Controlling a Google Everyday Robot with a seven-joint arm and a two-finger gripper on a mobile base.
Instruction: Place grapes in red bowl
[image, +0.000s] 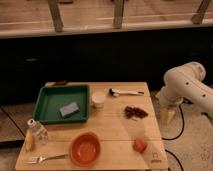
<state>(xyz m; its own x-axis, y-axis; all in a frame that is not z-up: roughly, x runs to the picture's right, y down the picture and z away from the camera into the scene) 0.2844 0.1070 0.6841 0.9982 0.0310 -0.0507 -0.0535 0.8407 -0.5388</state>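
Note:
The grapes (135, 112) are a dark red bunch lying on the right half of the wooden table (115, 135). The red bowl (85, 149) stands near the table's front edge, left of the middle, and looks empty. My gripper (167, 119) hangs pointing down from the white arm (186, 84), just beyond the table's right edge. It is to the right of the grapes and holds nothing that I can see.
A green tray (56, 102) with a grey sponge (69, 109) sits at the back left. A white cup (98, 100) and a brush (125, 92) are behind the grapes. An orange fruit (140, 145) is at the front right. A fork (47, 158), a bottle (37, 129) and a banana (29, 142) are at the front left.

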